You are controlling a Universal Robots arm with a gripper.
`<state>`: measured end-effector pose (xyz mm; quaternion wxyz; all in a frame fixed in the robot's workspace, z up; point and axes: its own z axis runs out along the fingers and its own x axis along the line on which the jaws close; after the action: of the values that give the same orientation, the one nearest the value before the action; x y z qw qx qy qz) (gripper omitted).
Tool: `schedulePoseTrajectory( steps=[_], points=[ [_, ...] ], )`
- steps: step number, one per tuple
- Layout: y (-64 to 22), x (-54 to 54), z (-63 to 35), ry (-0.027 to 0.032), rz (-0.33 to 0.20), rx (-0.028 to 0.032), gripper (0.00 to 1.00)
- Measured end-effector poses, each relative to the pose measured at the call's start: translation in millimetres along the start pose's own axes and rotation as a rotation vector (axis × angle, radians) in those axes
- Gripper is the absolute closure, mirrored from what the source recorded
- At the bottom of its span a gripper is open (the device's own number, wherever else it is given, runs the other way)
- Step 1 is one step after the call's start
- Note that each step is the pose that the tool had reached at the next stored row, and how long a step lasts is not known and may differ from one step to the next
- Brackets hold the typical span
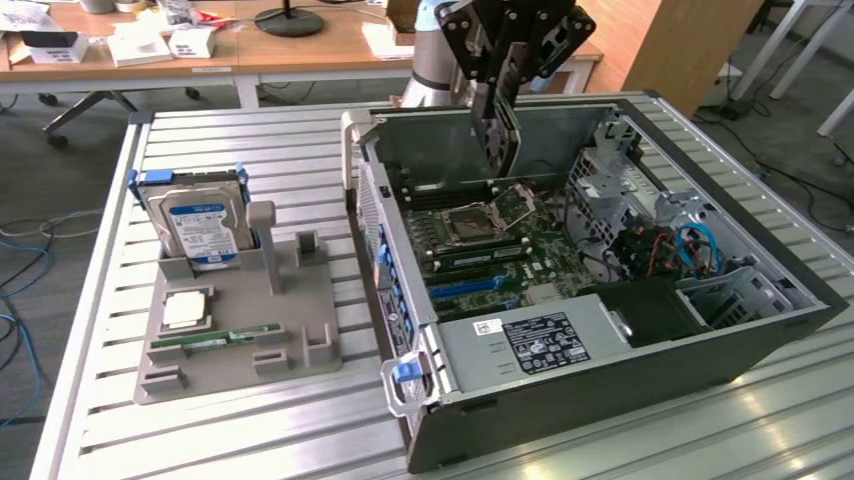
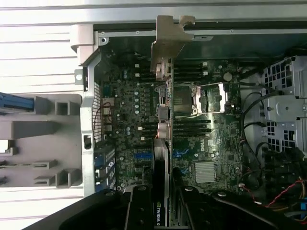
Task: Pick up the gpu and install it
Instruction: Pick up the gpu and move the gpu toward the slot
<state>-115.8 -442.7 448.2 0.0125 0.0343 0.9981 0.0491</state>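
One firm hold, gripper (image 1: 505, 85) jaws clenched on the gpu (image 1: 497, 135) hanging edge-down above the motherboard (image 1: 501, 250) inside the open computer case (image 1: 747, 330): keep it vertical, edge parallel to the blue expansion slots (image 1: 467, 287).

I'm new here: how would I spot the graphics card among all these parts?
Find the open computer case on the slatted metal table. Above its motherboard, the robot's gripper holds the gpu, a thin dark card turned on edge. Unlike the blue-labelled hard drive in the grey holder, it is in the air.
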Motion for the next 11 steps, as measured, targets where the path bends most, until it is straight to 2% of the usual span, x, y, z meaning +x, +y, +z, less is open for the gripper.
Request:
schedulePoseTrajectory(
  steps=[11],
  points=[
    [2.5, -37.1, 1.1, 0.0012, 0.000, -0.0179, 0.74]
  ],
)
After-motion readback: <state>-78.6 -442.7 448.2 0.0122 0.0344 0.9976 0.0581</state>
